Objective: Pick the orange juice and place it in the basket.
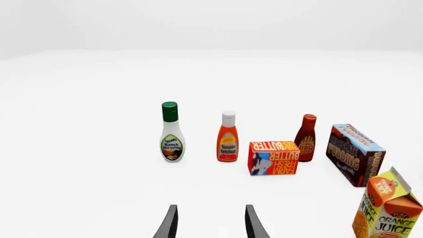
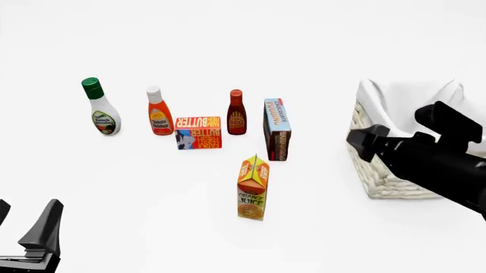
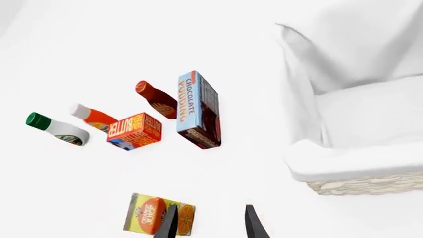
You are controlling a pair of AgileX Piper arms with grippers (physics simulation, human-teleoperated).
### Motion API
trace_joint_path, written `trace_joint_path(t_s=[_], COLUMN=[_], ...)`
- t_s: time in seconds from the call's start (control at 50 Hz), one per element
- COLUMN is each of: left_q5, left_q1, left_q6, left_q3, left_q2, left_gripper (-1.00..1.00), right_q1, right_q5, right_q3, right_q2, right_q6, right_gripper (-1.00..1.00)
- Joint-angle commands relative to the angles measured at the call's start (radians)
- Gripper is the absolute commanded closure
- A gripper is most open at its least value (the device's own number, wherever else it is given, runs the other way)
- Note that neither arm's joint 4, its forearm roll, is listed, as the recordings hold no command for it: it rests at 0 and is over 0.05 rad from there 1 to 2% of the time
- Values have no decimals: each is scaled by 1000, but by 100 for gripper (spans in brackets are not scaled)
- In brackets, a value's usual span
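Observation:
The orange juice (image 2: 253, 187) is a small orange and yellow gable-top carton standing upright on the white table, nearer to me than the row of groceries. It also shows in the left wrist view (image 1: 387, 210) and in the right wrist view (image 3: 155, 218), partly behind one finger. The basket (image 2: 379, 176), cream wicker with a white liner, stands to the right; its rim (image 3: 357, 166) fills much of the right wrist view. My right gripper (image 2: 355, 139) hovers in front of the basket's left side, open (image 3: 210, 223) and empty. My left gripper (image 2: 27, 222) is low at the near left, open (image 1: 210, 223) and empty.
Behind the carton stands a row: a ranch dressing bottle (image 2: 101, 108), a ketchup bottle (image 2: 159, 112), a flat butter box (image 2: 198, 132), a dark red sauce bottle (image 2: 237, 114) and a chocolate pudding box (image 2: 277, 129). The right arm (image 2: 440, 165) crosses over the basket.

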State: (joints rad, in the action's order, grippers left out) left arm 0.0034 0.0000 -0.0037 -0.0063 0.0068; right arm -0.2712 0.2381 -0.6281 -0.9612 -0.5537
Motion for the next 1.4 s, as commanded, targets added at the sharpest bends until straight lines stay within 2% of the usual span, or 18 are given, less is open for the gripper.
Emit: trace_joint_path(t_s=[0.02,0.06,0.14,0.16,0.22,0.3,0.64,0.68,0.76,0.8,1.12,1.4], left_q5=[1,1,1,1,1,1,1,1,1,1,1,1], left_q1=[0,0,0,0,0,0,0,0,0,0,0,0], left_q6=[1,1,1,1,1,1,1,1,1,1,1,1], left_q3=[1,1,1,1,1,1,1,1,1,1,1,1], left_q2=[-3,-2,-3,-2,-2,-3,-2,-2,-2,-2,-2,-2], left_gripper=[-100,-100,-100,-100,-100,-100,-100,-100,-100,-100,-100,-100], right_q1=[-38,-58,-73,-78,-78,-96,-140,-133,-142,-161,-232,-270], right_q5=[92,98,121,135,170,191,312,337,369,370,436,551], right_q3=[-80,-79,-96,-107,-135,-145,-251,-275,-312,-312,-392,-531], right_q2=[-42,-54,-76,-79,-89,-98,-165,-185,-205,-208,-280,-362], right_q6=[-79,-120,-142,-161,-168,-210,-270,-259,-272,-296,-335,-331], right_gripper=[-100,-100,-100,-100,-100,-100,-100,-100,-100,-100,-100,-100])
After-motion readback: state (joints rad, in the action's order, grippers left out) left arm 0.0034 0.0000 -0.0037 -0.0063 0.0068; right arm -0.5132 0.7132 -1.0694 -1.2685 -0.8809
